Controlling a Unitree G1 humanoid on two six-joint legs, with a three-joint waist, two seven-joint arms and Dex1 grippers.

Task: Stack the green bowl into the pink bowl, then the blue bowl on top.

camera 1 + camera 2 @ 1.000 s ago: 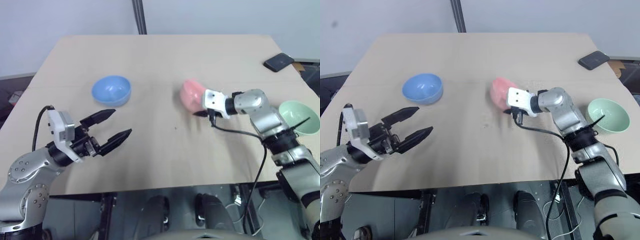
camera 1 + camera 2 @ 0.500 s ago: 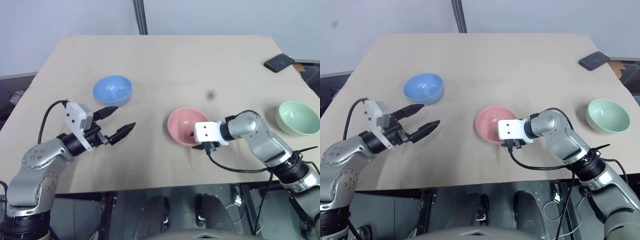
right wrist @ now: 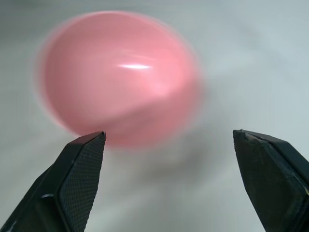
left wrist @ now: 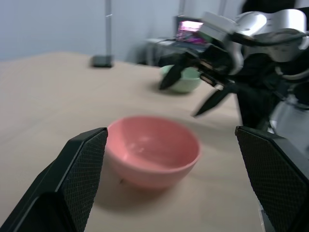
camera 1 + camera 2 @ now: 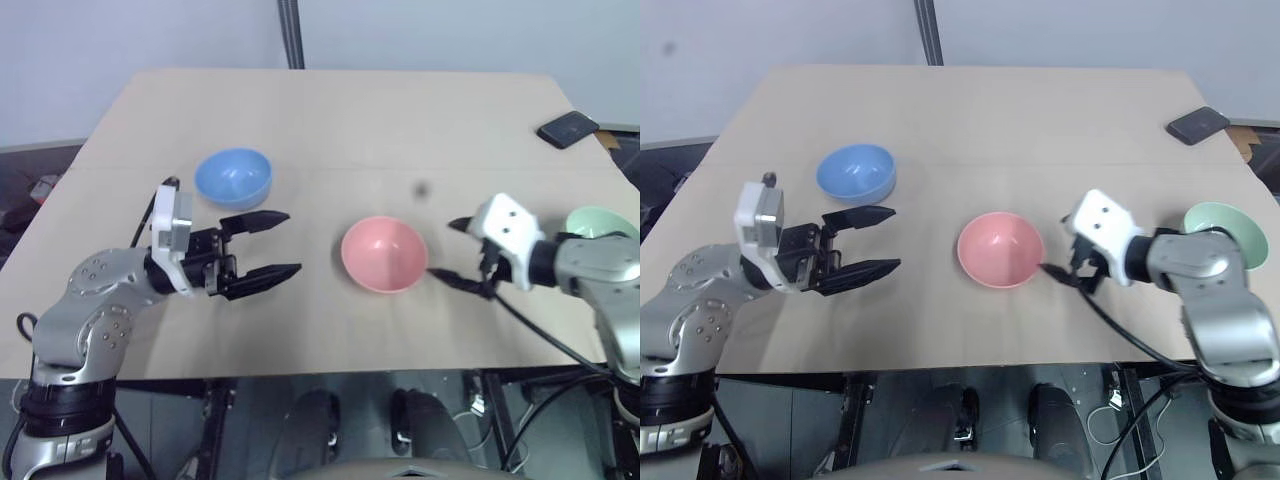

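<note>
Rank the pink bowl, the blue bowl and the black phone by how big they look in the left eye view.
1. pink bowl, largest, though it sits nearer the camera than the blue one
2. blue bowl, slightly smaller looking, farther back
3. black phone, smallest, at the far corner

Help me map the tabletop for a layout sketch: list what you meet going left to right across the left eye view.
Left gripper → blue bowl overlaps it, so unplaced → pink bowl → right gripper → green bowl, with the dark phone above it.
</note>
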